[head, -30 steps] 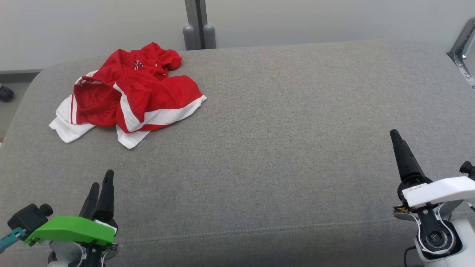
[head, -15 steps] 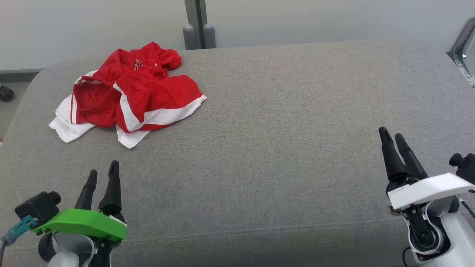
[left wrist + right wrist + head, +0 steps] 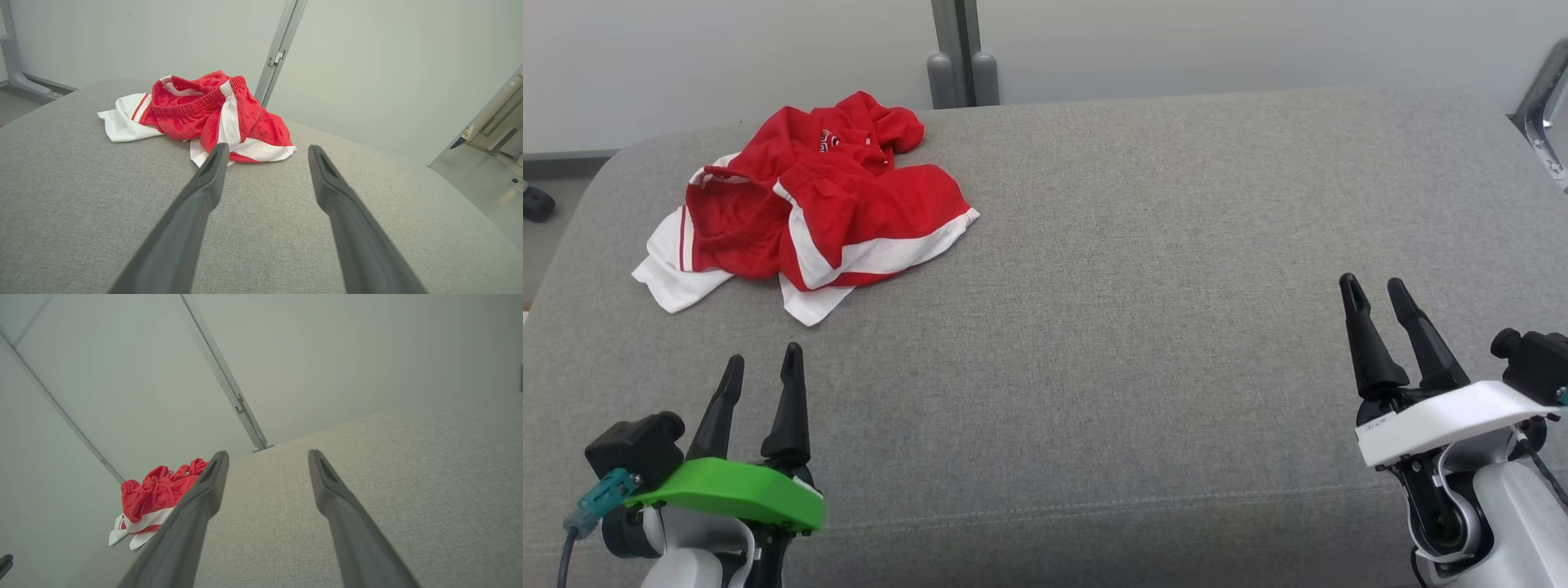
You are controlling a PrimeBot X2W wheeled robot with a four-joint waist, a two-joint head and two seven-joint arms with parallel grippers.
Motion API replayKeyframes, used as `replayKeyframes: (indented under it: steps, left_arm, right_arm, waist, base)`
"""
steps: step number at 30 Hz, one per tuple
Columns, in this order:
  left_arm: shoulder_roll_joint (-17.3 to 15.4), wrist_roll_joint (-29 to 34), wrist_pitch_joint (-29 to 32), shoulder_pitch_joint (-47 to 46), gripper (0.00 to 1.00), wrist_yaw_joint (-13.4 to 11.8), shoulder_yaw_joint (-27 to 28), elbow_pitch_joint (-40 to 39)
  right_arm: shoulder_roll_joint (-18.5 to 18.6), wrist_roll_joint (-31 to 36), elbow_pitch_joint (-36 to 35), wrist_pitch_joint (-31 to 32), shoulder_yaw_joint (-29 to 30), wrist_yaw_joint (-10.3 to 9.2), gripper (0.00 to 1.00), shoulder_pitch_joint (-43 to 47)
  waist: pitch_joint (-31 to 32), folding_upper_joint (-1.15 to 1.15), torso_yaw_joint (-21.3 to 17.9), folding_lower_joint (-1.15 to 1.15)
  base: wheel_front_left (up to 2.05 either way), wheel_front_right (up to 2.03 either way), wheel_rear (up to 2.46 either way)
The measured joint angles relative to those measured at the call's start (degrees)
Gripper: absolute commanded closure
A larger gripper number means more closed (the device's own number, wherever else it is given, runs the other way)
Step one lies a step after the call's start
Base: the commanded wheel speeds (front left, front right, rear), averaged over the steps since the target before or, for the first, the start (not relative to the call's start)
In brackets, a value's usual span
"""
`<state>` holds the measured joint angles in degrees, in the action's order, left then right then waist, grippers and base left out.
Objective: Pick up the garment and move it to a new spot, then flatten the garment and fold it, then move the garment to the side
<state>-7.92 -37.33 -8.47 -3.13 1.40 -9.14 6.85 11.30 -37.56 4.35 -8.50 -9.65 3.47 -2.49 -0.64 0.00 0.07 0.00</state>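
The left gripper (image 3: 765, 354) sits at the near left of the head view. Its two dark fingers (image 3: 192, 212) are spread apart and hold nothing, poised over grey cloth. The right gripper (image 3: 1372, 281) is at the near right, well apart from the left one, with its fingers parted and empty as well.

The shorts (image 3: 817, 208) lie ahead of the left gripper and do not touch it. They are red with white bands, crumpled in a heap at the far left of the cushion (image 3: 1135, 245), near its back edge and its rounded left corner. In the left wrist view the elastic waistband gapes open toward the camera.

The cushion is a wide, flat, grey woven pad with a seam running across near its front edge. From the shorts across to the right gripper it is one plain stretch of grey cloth.

The back edge of the cushion meets a pale wall (image 3: 727, 57). A grey post (image 3: 954, 41) rises there, just beside the far end of the shorts. At the left the cushion curves down toward the floor (image 3: 533, 261), where a small dark thing (image 3: 535, 204) rests. Past the far right corner a metal frame (image 3: 1539, 106) slants up.
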Motion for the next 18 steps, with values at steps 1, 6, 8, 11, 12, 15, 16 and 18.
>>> replayKeyframes:
  steps: [1, 6, 8, 11, 12, 15, 16, 18]
  left_arm:
    - [0.00, 0.52, -0.22, -0.01, 0.00, -0.08, -0.12, -0.11]
    - [-0.01, 4.30, -1.25, -0.03, 0.00, -0.46, -0.43, -0.65]
    - [-0.01, 6.03, -1.59, -0.03, 0.00, -0.47, -0.55, -0.85]
    - [-0.01, 7.95, -2.37, -0.04, 0.00, -0.47, -0.83, -1.31]
    - [-0.01, 8.87, -2.44, -0.04, 0.00, -0.47, -0.93, -1.51]
    - [-0.01, 11.23, -3.07, -0.06, 0.00, -0.47, -1.30, -1.91]
    - [-0.01, 11.95, -3.30, -0.07, 0.00, -0.47, -1.41, -2.03]
    - [-0.01, 13.94, -3.70, -0.08, 0.00, -0.47, -1.60, -2.36]
  right_arm:
    - [0.02, 0.59, -0.02, -0.12, -0.09, -0.03, 0.00, 0.00]
    - [0.37, 4.64, -0.52, -1.09, -0.73, -0.13, 0.00, -0.01]
    - [0.52, 6.38, -0.87, -1.60, -0.96, -0.48, 0.00, -0.01]
    - [0.73, 8.51, -1.22, -2.15, -1.38, -0.56, 0.00, -0.02]
    - [0.87, 9.53, -1.29, -2.35, -1.54, -0.56, 0.00, -0.03]
    - [1.19, 11.74, -1.58, -3.03, -1.89, -0.90, 0.00, -0.04]
    - [1.24, 12.66, -1.65, -3.24, -1.97, -1.08, 0.00, -0.04]
    - [1.33, 14.13, -1.91, -3.65, -2.20, -1.08, 0.00, -0.05]
  waist:
    - [-0.01, 0.00, 0.01, 0.00]
    - [-0.03, 0.00, 0.04, 0.00]
    - [-0.05, 0.00, 0.02, 0.00]
    - [-0.08, 0.00, -0.01, 0.00]
    - [-0.09, 0.00, -0.03, 0.00]
    - [-0.13, 0.00, -0.06, 0.00]
    - [-0.14, 0.00, -0.06, 0.00]
    - [-0.18, 0.00, -0.07, 0.00]
  base:
    - [0.00, 0.00, 0.00]
    - [0.00, 0.00, 0.00]
    - [0.00, 0.00, 0.00]
    - [0.00, 0.00, 0.00]
    - [0.00, 0.00, 0.00]
    - [0.00, 0.00, 0.00]
    - [0.00, 0.00, 0.00]
    - [0.00, 0.00, 0.00]
